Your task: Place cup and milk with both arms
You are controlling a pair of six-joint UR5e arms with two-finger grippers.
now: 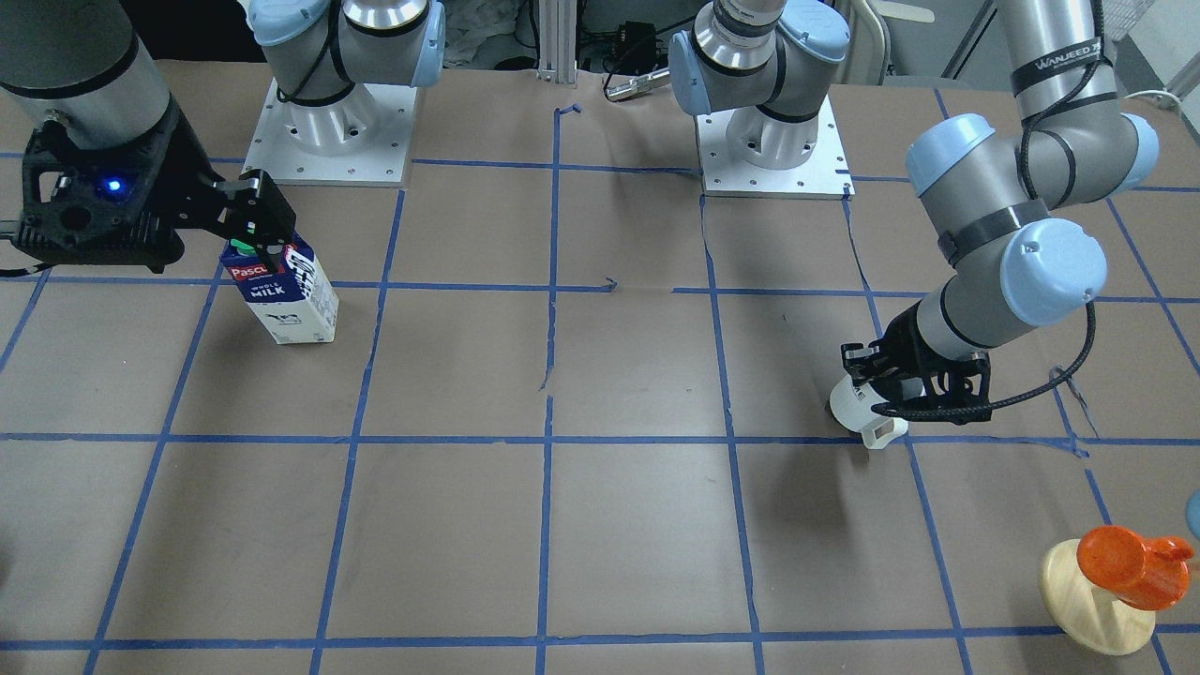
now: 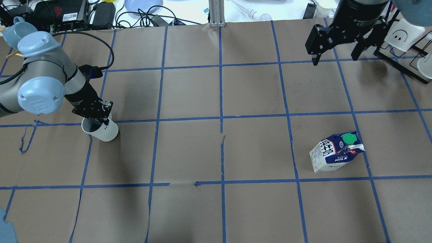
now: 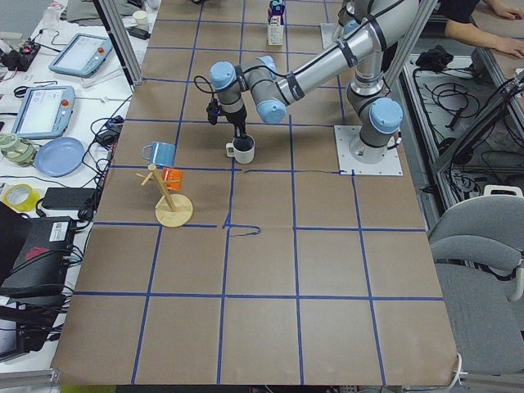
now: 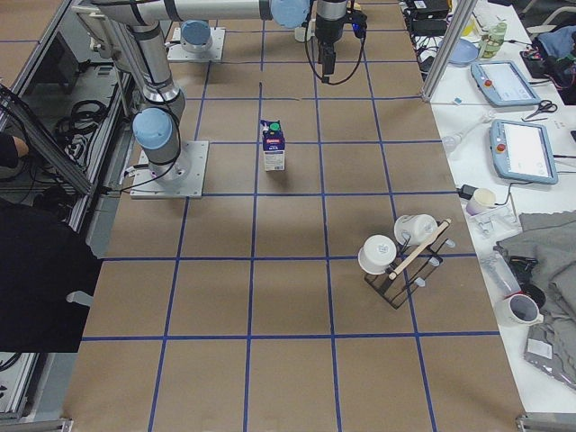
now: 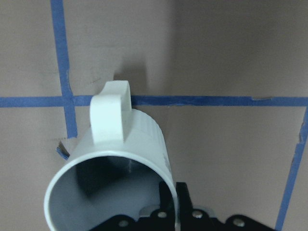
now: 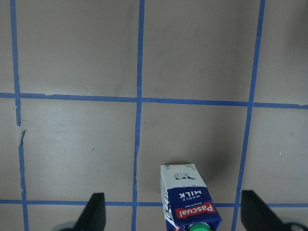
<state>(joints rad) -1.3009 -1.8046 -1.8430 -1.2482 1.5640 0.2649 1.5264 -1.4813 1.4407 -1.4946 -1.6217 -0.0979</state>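
Front-facing view: the white ceramic mug with a squarish handle (image 1: pixel 864 412) sits tilted low at the tabletop (image 1: pixel 600 544). The left jaws, on the left arm (image 1: pixel 994 281), pinch its rim, a hold that suits carrying it. I cannot tell whether its base touches. The dark blue and white gable-top milk carton with a green cap (image 1: pixel 292 298) stands free under the right arm (image 1: pixel 84 187).

Overhead view: the right jaws hang spread, high above the carton, probably lined up to descend.

Left wrist view: one finger is inside the mug and one outside, clamping its wall.

Right wrist view: wide-spread fingers (image 6: pixel 95 211) frame the upright carton below.
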